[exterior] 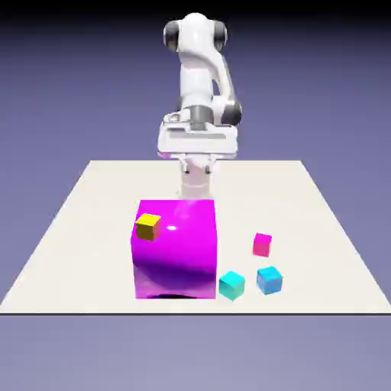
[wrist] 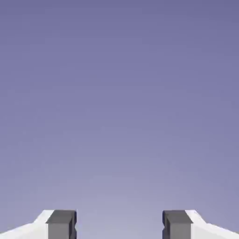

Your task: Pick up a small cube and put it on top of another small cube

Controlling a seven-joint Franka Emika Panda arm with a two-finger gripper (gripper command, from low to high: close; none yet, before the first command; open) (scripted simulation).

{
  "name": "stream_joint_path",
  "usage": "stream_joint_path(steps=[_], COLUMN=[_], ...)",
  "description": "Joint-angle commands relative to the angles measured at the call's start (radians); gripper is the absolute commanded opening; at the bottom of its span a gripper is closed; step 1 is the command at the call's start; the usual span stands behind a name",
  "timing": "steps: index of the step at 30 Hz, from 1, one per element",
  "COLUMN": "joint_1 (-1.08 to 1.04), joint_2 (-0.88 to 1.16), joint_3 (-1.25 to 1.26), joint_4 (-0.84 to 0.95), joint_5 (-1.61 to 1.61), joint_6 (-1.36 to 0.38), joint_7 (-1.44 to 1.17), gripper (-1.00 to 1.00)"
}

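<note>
Three small cubes lie on the white table toward the exterior view's right: a pink cube [exterior: 262,244], a teal cube [exterior: 231,285] and a blue cube [exterior: 269,279], the last two close together near the front edge. A small yellow cube [exterior: 147,226] rests on the top of a large magenta block [exterior: 176,256], near its left edge. My gripper [exterior: 197,145] hangs high behind the block, well away from every cube. In the hand view my gripper [wrist: 119,225] is open; only the blue-violet backdrop shows between its grey fingertips [wrist: 61,224].
The magenta block stands far taller than the small cubes, directly between the arm's base and the table's front edge [exterior: 191,309]. The white arm [exterior: 200,69] rises upright at the table's far edge.
</note>
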Motion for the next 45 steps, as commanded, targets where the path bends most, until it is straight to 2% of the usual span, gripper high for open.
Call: stream_joint_path(steps=[1, 23, 25, 30, 31, 37, 42, 45], joint_1=[0.031, 0.722, 0.726, 0.706, 0.706, 0.725, 0.663, 0.645], joint_2=[0.036, 0.833, 0.837, 1.017, 1.017, 0.836, 0.670, 0.742], joint_3=[-0.010, -0.227, -0.228, -0.242, -0.242, -0.229, -0.386, -0.381], joint_4=[0.019, 0.431, 0.433, 0.460, 0.460, 0.432, 0.377, 0.373], joint_5=[-0.016, -0.366, -0.368, -0.388, -0.388, -0.367, -0.328, -0.320], joint_6=[-0.019, -0.443, -0.445, -0.289, -0.289, -0.446, -0.569, -0.492], joint_7=[-0.041, -0.950, -0.954, -0.927, -0.927, -0.954, -0.961, -0.962], gripper=[0.00, 0.00, 0.00, 0.00, -1.00, -1.00, -1.00, -1.00])
